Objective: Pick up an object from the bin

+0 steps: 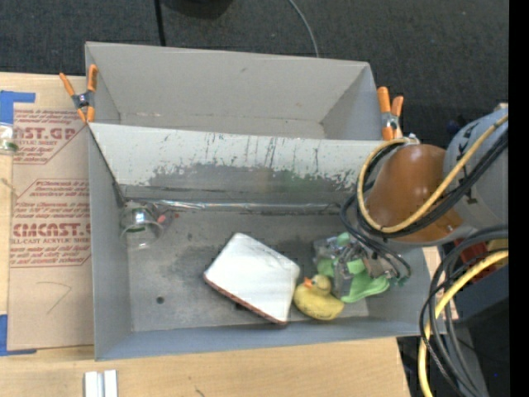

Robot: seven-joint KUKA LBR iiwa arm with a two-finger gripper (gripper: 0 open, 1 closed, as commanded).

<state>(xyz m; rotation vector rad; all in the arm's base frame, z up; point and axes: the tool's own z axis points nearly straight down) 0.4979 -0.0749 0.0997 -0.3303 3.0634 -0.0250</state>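
**Bin contents, one entry per item.**

1. Bin (pixel 107 246): grey metal with sloped walls and a scuffed, worn floor. It stands on a pale wooden counter (pixel 248 370).

2. Arm (pixel 413 193): it enters from the right over the bin's right wall. We note a rounded orange-brown cover at the wrist, looped with yellow and black cables.

3. Fingers (pixel 357 261): they are low in the near-right part of the bin, directly above the green thing and seemingly against its upper side. We cannot tell whether they are apart or together, nor whether anything sits between them.

4. Green thing (pixel 370 286): a bright green, irregular object, its kind unclear to us. It lies on the floor by the right wall, toward the near-right corner, partly covered by the fingers. This is the item the fingers are over.

5. Duck (pixel 318 303): a yellow toy with an orange beak. It lies just left of the green thing and touches or nearly touches it.

6. Pad (pixel 252 273): white, flat, with rounded corners and a reddish-brown lower edge. It lies near the middle of the floor, turned at an angle, with its right corner just beside the duck.

7. Clear thing (pixel 139 222): small and transparent, with a tiny orange-red bit beside it. It lies in the far-left corner of the floor, well apart from everything else.
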